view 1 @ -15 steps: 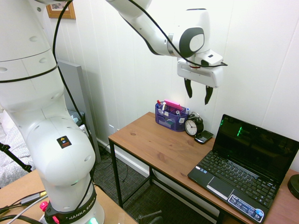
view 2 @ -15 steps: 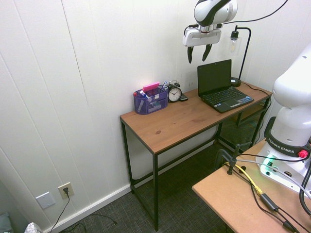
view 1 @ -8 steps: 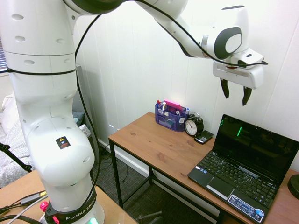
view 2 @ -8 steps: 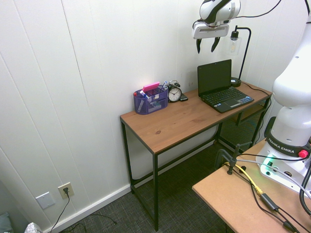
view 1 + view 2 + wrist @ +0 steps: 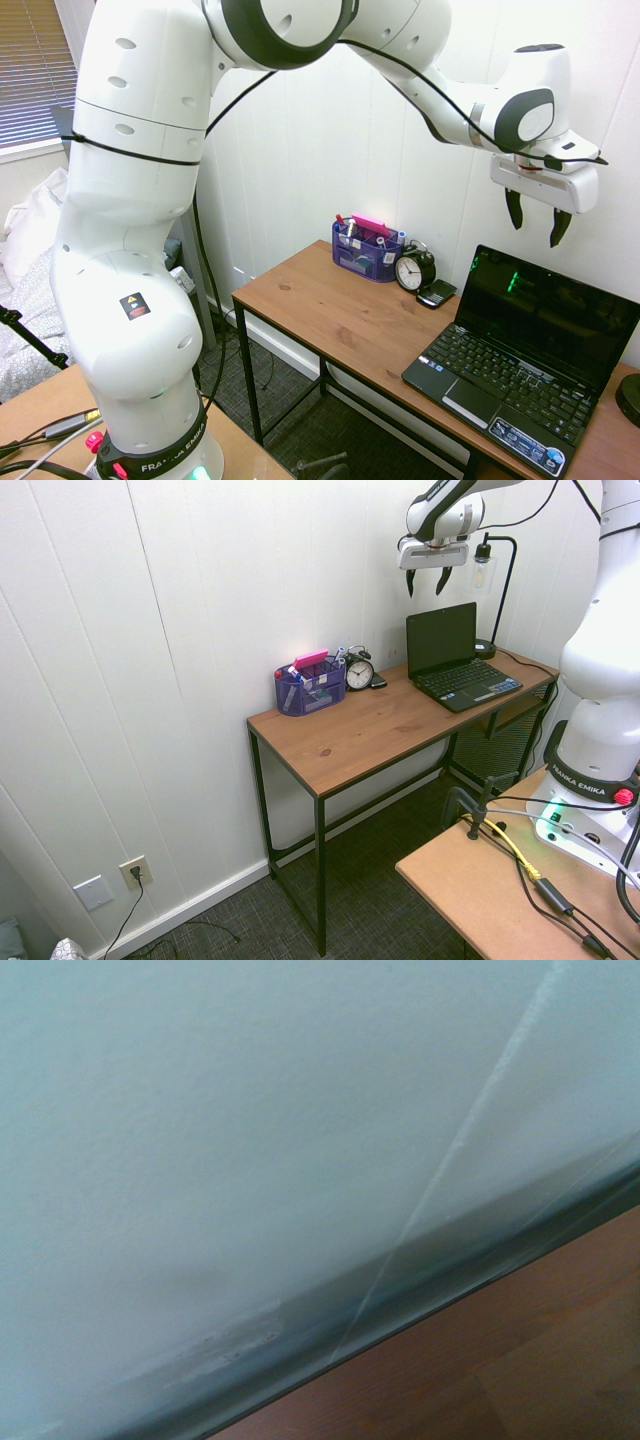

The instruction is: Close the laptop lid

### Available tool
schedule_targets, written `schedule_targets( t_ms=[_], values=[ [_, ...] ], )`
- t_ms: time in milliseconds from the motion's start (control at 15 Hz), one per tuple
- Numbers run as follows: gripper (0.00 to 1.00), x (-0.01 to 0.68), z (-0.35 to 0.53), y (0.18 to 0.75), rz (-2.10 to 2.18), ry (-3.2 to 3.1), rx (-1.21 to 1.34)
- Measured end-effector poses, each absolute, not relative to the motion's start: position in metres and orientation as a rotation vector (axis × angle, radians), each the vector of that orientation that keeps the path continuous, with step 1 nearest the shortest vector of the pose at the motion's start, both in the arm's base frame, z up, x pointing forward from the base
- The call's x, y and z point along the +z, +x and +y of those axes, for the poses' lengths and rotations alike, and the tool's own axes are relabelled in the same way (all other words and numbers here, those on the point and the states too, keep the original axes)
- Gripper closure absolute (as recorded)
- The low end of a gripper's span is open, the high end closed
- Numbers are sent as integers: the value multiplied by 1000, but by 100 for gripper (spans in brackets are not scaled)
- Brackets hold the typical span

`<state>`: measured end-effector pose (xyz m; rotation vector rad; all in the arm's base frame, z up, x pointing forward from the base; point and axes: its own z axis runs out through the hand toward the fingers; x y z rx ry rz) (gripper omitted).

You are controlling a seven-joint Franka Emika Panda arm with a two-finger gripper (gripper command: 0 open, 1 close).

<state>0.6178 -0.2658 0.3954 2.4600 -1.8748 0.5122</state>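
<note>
Laptop (image 5: 520,385) open at desk's (image 5: 330,315) right end, lid (image 5: 550,315) upright, tilted back toward wall. Above lid's top edge, well clear: gripper (image 5: 535,215), spread wide, empty. Approach step. Next: probably drop behind lid, push forward and down.

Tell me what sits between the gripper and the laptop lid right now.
Nothing: only bare air and white wall separate the open gripper from the upright laptop lid below it, clearest in the first exterior view.
</note>
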Motion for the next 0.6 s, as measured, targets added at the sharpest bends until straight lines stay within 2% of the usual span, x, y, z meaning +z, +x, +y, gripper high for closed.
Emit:
schedule_targets(
  t_ms=[333, 400, 600],
  values=[
    [0, 372, -293, 628, -1878, 2448, 456],
    [100, 367, -299, 628, -1877, 2447, 440],
    [100, 353, -314, 626, -1878, 2449, 402]
  ],
)
